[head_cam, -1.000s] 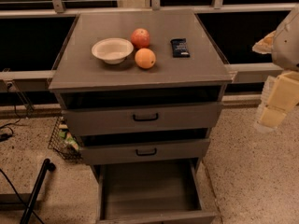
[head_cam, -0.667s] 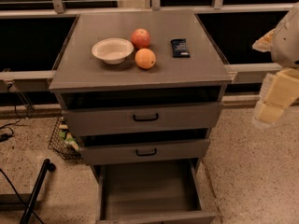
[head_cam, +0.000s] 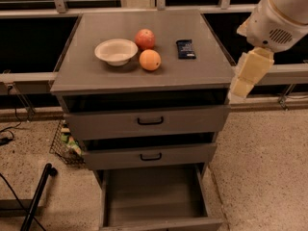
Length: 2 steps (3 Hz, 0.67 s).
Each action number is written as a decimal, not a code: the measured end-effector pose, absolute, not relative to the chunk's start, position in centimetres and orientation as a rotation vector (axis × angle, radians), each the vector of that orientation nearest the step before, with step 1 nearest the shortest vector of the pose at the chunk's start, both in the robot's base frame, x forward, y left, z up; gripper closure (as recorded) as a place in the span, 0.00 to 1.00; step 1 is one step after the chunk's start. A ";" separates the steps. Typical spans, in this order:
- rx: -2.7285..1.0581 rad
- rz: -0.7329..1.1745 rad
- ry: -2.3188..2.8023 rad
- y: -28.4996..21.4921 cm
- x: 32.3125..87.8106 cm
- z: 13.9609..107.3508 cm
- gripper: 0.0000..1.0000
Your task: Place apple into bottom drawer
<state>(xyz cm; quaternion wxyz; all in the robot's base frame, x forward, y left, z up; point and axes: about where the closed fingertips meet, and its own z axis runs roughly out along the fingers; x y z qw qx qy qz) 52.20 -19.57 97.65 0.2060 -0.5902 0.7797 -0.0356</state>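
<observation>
The apple (head_cam: pixel 145 38), red with yellowish patches, sits on the grey cabinet top (head_cam: pixel 192 71), behind an evenly orange fruit (head_cam: pixel 150 60) and to the right of a white bowl (head_cam: pixel 116 51). The bottom drawer (head_cam: pixel 154 196) is pulled out, and its flat grey floor is bare. My gripper (head_cam: pixel 239 89) hangs from the white arm (head_cam: pixel 281 18) at the cabinet's right front corner. It points down beside the top's edge, well to the right of the apple, and holds nothing that shows.
A dark flat packet (head_cam: pixel 186 48) lies right of the apple. The two upper drawers, with black handles (head_cam: pixel 150 121), stand slightly ajar. A wire basket (head_cam: pixel 65 143) sits on the floor left of the cabinet, with a black pole (head_cam: pixel 36 196) and cables nearby.
The arm and gripper have moved left, from out at the right to the cabinet's right edge. The fruit, bowl and drawers have not moved.
</observation>
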 end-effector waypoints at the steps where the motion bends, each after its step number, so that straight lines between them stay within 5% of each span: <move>1: -1.593 -0.090 2.133 -18.7 58.2 97.8 0.00; 2: -1.450 -0.058 2.088 -17.9 66.1 98.6 0.00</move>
